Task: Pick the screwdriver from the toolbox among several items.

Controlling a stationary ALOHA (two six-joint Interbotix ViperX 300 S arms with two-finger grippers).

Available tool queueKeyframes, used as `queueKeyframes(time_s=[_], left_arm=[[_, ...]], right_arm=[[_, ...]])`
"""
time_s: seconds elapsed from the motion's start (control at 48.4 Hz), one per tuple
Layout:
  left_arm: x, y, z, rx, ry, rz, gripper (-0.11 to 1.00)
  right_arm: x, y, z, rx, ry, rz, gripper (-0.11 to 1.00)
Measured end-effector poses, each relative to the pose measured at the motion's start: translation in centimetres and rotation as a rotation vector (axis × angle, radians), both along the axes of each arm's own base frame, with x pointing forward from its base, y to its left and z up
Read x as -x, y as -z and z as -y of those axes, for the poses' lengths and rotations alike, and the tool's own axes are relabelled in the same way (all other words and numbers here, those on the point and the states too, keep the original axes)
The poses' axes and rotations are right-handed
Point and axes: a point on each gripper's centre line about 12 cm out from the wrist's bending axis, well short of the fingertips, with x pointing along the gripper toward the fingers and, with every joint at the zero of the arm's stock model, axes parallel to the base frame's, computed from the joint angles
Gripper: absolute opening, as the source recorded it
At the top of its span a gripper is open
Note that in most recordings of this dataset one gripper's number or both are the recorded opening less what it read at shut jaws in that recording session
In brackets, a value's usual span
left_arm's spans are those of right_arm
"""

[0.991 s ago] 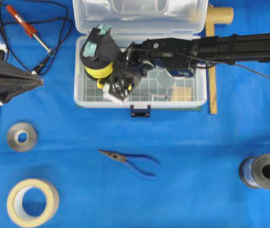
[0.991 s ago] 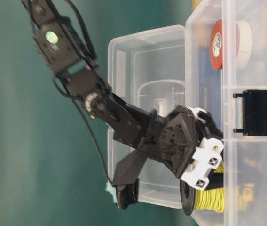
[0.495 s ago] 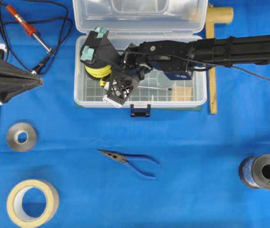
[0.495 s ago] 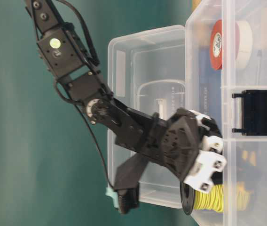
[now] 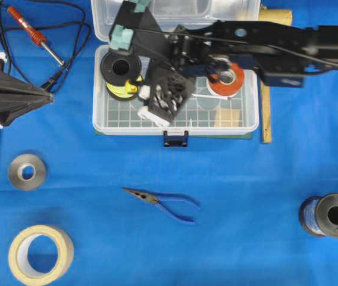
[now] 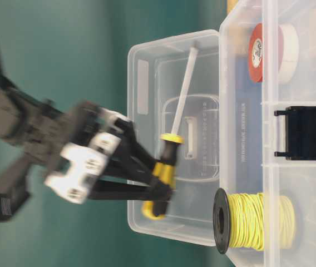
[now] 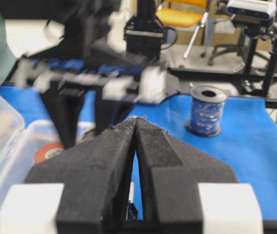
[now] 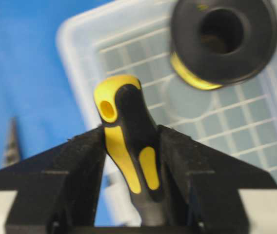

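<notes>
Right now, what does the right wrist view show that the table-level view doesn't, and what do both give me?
Only the right wrist view shows the handle's yellow butt end with its hole and the blue cloth beyond the box. Only the table-level view shows the screwdriver's silver shaft clear above the toolbox, the open lid behind it, the red tape roll and the dark latch. Both show the right gripper shut on the black-and-yellow handle, with the yellow wire spool in the toolbox.
</notes>
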Motion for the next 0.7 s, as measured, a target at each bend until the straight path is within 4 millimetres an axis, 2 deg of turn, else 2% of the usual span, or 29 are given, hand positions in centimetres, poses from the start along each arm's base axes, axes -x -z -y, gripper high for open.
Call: queueKeyframes(time_s=[0.062,0.206,0.289,0.372,0.578,0.702], left_arm=[[0.0,0.0,0.0,0.001,-0.002,0.002,0.00],[0.0,0.0,-0.1,0.000,-0.003,0.000,0.00],[0.0,0.0,-0.1,0.000,-0.003,0.002,0.00],[0.0,0.0,-0.1,0.001,-0.003,0.002,0.00],[0.0,0.0,-0.1,0.005,-0.003,0.002,0.00],[0.0,0.0,-0.1,0.003,-0.005,-0.003,0.00]], right_arm=[[0.1,-0.5,-1.5,-0.012,-0.016,-0.001,0.34],[0.0,-0.2,-5.5,-0.022,-0.063,-0.012,0.34],[-0.3,0.7,-7.5,-0.021,-0.075,-0.026,0.34],[-0.8,2.7,-8.9,-0.028,-0.051,-0.061,0.34],[-1.5,8.5,-10.3,-0.017,0.039,-0.165,0.34],[-1.7,11.4,-10.8,-0.027,0.081,-0.182,0.34]])
